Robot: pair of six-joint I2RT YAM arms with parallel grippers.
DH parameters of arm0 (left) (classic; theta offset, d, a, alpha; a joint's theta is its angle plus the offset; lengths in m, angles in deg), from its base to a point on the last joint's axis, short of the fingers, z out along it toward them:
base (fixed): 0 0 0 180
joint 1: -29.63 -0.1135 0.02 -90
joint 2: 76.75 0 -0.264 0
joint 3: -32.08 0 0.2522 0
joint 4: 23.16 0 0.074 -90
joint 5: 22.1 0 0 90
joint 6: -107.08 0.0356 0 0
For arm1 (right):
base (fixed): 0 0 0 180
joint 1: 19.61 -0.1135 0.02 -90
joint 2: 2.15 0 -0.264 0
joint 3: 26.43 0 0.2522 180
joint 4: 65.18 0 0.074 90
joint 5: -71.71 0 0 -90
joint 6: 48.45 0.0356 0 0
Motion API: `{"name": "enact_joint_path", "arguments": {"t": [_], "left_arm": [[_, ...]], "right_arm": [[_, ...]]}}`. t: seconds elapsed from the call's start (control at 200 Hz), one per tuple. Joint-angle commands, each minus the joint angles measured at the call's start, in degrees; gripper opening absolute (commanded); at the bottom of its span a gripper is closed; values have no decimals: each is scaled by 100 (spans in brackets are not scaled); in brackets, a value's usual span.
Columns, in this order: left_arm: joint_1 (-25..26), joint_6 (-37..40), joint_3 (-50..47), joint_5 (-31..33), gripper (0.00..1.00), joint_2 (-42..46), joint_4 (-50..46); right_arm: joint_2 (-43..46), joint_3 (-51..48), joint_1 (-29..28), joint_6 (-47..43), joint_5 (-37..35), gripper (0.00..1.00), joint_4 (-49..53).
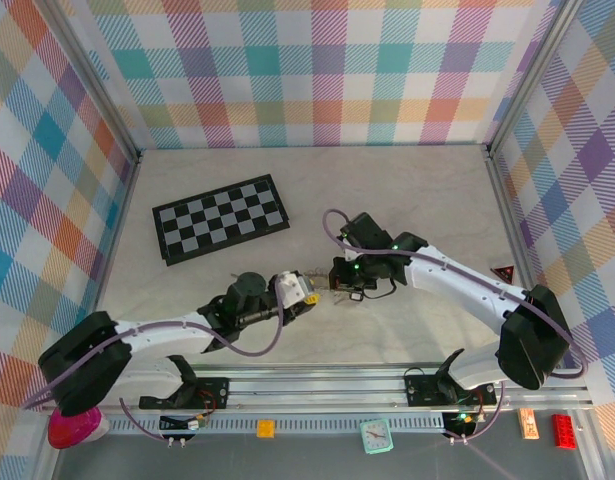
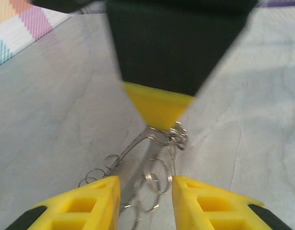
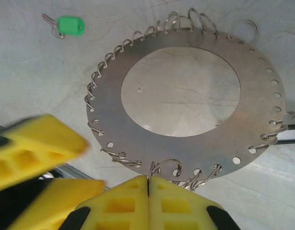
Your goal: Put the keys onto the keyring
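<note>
One keyring (image 3: 113, 115): flat metal band with holes round the rim, many small wire loops threaded through them. Right gripper (image 3: 148, 179) is pinched closed on its near edge, fingers pressed together. Left gripper (image 2: 146, 181) stands narrowly apart, straddling rim loops from the opposite side; can't tell if the pads touch them. Its fingers (image 3: 41, 143) sit just beside the right gripper's.

One green key (image 3: 70, 26) in sight, flat on the table (image 1: 417, 190), just off the ring's far-left rim, not touching.

One chessboard (image 1: 219, 218), well apart at rear left. Bare table lies behind the grippers up to the walls.
</note>
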Motion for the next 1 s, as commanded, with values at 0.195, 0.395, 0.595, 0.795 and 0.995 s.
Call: {"name": "enact_joint_path", "arguments": {"t": [0.195,0.395,0.595,0.795,0.995], "left_arm": [[500,1503,-130,1081,32,-897,2106],[556,1625,-79,1159,35,-1235,2545],[567,1624,-30,1286,33,-1348,2661],[575,1650,-43,1616,22,-1365,2802],[630,1777,-86,2017,21,-1590,3489]], "right_arm": [[-66,401,55,587,332,0,227],[-118,491,69,675,341,0,218],[-144,527,71,729,396,0,153],[-116,497,67,771,440,0,87],[-206,479,68,871,567,0,-59]]}}
